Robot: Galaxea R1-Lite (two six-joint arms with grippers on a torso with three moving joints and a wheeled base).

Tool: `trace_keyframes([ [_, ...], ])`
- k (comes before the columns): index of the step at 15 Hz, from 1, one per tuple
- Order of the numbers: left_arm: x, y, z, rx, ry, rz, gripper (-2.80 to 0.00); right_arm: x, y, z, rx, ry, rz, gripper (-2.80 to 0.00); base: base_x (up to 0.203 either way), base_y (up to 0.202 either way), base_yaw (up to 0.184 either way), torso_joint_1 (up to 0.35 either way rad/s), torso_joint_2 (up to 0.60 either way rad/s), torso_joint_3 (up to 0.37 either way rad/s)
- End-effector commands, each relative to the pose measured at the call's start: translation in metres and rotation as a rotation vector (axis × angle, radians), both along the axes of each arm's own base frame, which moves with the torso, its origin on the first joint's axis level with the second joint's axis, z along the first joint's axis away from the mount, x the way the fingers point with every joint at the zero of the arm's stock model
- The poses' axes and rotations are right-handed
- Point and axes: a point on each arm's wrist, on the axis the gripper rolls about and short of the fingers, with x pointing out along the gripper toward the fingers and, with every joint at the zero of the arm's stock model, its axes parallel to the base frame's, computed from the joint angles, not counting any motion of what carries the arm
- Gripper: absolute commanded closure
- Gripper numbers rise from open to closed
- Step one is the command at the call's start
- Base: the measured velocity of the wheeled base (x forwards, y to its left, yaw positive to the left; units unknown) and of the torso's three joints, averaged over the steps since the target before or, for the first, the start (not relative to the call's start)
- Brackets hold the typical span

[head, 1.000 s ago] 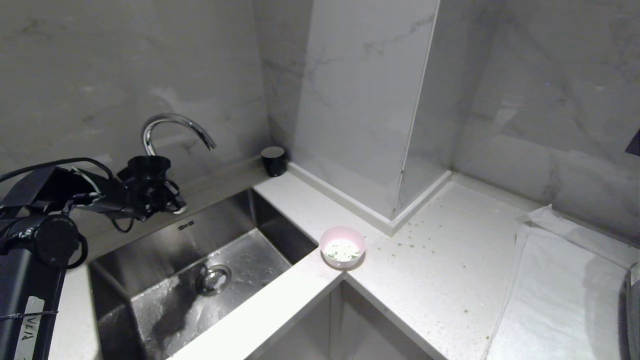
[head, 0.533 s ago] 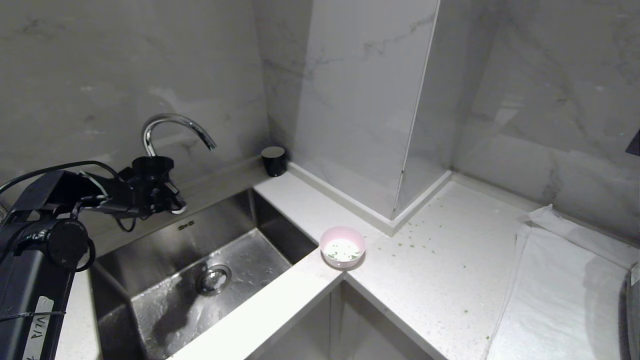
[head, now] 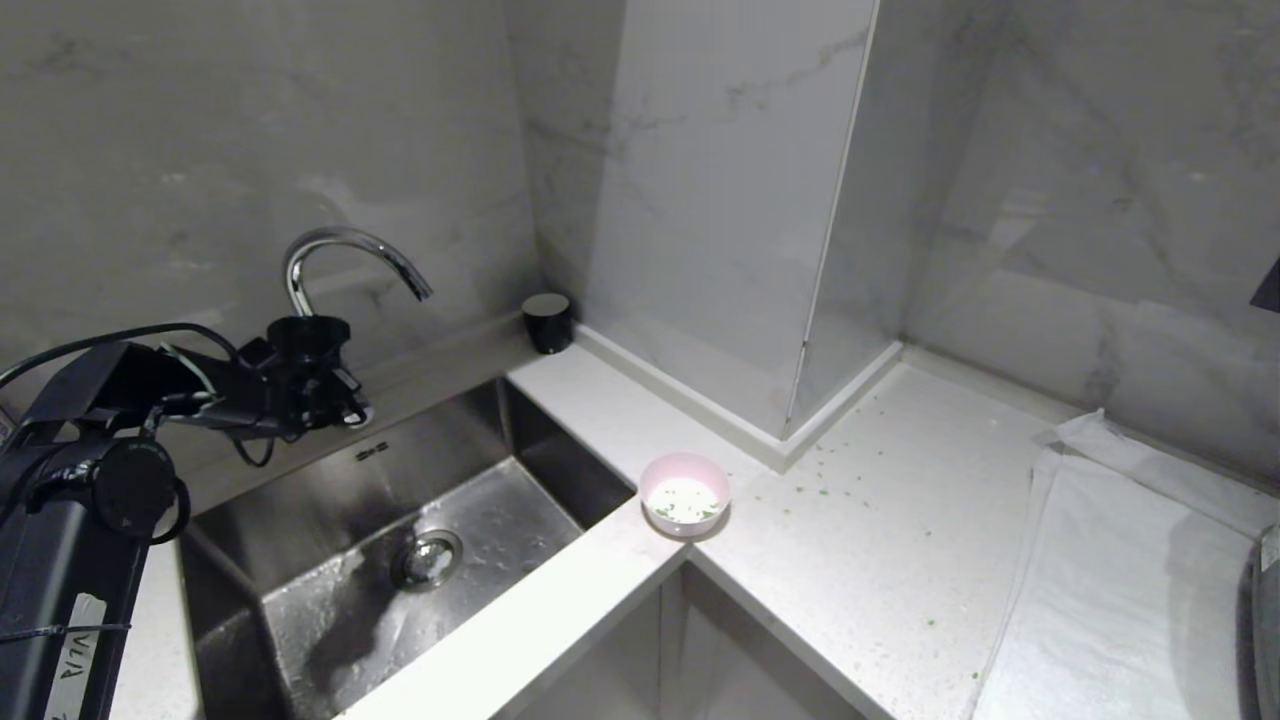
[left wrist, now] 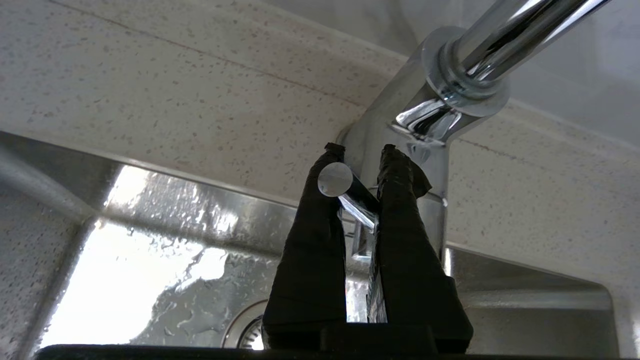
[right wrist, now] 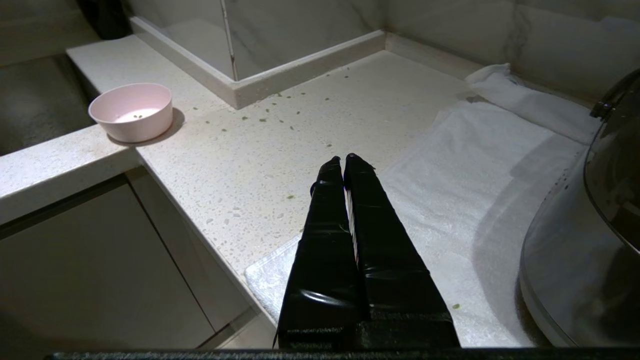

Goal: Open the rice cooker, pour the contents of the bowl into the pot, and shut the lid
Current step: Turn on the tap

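Here the left gripper (left wrist: 357, 162) clamps its fingers (left wrist: 400, 225) on the faucet handle (left wrist: 345, 192); right gripper (right wrist: 343, 160) fingers pressed together above the bench (right wrist: 260, 165)

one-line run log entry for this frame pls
left gripper: shut on faucet lever | right gripper: shut, idle above counter | bowl: untouched at sink corner

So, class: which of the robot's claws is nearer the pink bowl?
Probably right. The right claw hovers over the counter across from the bowl; the left claw is beyond the sink, at the faucet.
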Motion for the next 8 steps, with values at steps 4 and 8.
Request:
trace_keyframes([
  [4, -0.0064, -0.0036, -0.0084, -0.008, 0.065, -0.006, 0.00, 0.0002, 0.0000, -0.0004, -0.001, 0.003, 0.001, 0.00, 0.000, 0.000, 0.000, 0.000, 0.00, 0.000],
  [8, -0.0087, -0.0057, -0.0079, -0.018, 0.100, -0.014, 0.00, 0.0002, 0.0000, -0.0004, -0.001, 0.003, 0.001, 0.00, 0.000, 0.000, 0.000, 0.000, 0.00, 0.000],
])
